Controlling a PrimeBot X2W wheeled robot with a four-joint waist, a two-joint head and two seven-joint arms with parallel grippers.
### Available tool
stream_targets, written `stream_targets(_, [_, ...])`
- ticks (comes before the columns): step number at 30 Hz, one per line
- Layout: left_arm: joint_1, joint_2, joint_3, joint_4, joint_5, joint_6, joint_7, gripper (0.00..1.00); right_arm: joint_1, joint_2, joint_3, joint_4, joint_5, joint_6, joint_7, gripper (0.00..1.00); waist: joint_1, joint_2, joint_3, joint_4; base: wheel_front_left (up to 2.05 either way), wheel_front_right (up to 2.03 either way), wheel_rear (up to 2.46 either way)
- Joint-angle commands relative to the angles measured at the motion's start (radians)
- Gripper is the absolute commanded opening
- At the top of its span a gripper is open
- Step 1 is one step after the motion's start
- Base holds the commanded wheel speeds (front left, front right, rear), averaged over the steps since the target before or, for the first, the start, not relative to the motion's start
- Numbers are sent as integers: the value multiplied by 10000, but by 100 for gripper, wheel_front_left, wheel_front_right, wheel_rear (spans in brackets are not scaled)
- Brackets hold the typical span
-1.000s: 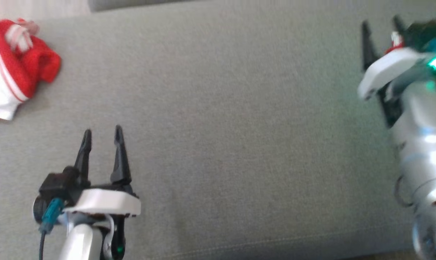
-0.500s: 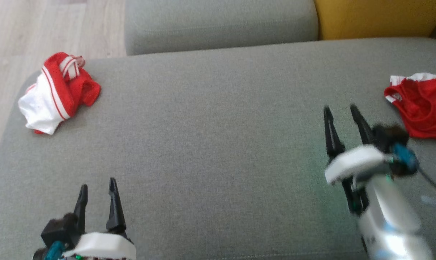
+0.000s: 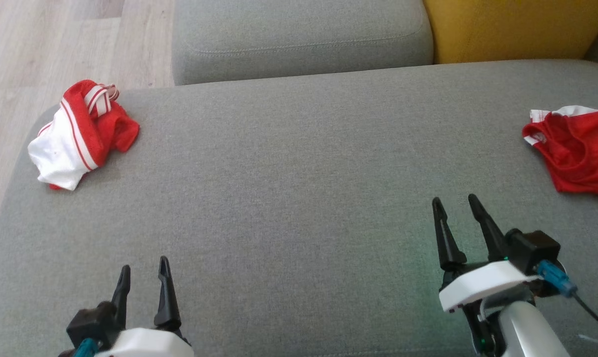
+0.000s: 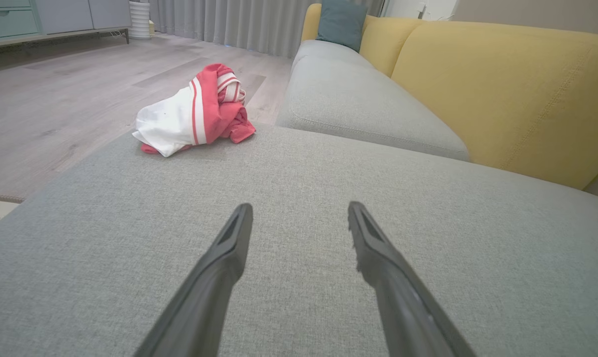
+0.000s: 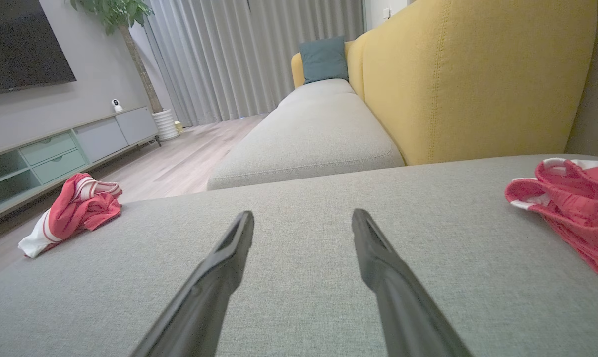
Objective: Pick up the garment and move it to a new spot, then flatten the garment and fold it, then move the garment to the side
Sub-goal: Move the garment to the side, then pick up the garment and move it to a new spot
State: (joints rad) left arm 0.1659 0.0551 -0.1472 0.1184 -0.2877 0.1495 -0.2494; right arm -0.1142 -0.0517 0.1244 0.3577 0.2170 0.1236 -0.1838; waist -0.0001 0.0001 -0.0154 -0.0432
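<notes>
Saw garment bunched up at far-left corner of grey cushion, lettering lost in folds. Red mesh piece sat at rt side, partly cut off. L gripper & R gripper both spread, holding nothing.

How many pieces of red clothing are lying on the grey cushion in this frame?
2. A crumpled red-and-white garment lies near the far left corner of the grey cushion. A red mesh piece lies at its right edge, cut off by the head view's border, so more could lie beyond.
</notes>
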Motion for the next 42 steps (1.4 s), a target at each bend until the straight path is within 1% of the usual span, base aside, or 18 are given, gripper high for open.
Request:
stream_targets(1, [-330, -46, 306, -268, -94, 20, -124, 100, -141, 13, 249, -494, -11, 71, 79, 100, 1, -1, -8, -10, 0, 0, 0])
stream_targets(9, [-394, -47, 251, -170, -150, 3, -124, 100, 107, 13, 274, -977, 6, 71, 384, 100, 1, -1, -13, -8, 0, 0, 0])
stream_targets(18, [-437, -48, 268, -102, -133, -76, -124, 100, 205, 14, 236, -1150, -8, 71, 501, 100, 1, -1, -5, 58, 0, 0, 0])
stream_targets(23, [-483, -48, 229, -49, -107, -160, -124, 100, 301, 14, 203, -1228, -39, 71, 557, 100, 1, -1, -12, 364, 0, 0, 0])
stream_targets(27, [-512, -48, 207, -24, -44, -214, -124, 100, 392, 14, 244, -1255, -24, 71, 575, 100, 1, -1, -65, 1011, 0, 0, 0])
stream_targets(37, [-307, 4, 392, -21, 138, -355, -124, 100, 682, 14, 497, -1290, 191, 71, 559, 100, 1, -1, -396, 3545, 0, 0, 0])
stream_targets(38, [-307, 4, 392, -21, 138, -355, -124, 100, 682, 14, 497, -1290, 191, 71, 559, 100, 1, -1, -396, 3545, 0, 0, 0])
stream_targets(42, [-173, 63, 449, -62, 191, -349, -124, 100, 742, 14, 698, -1236, 345, 71, 511, 100, 1, -1, -511, 4320, 0, 0, 0])
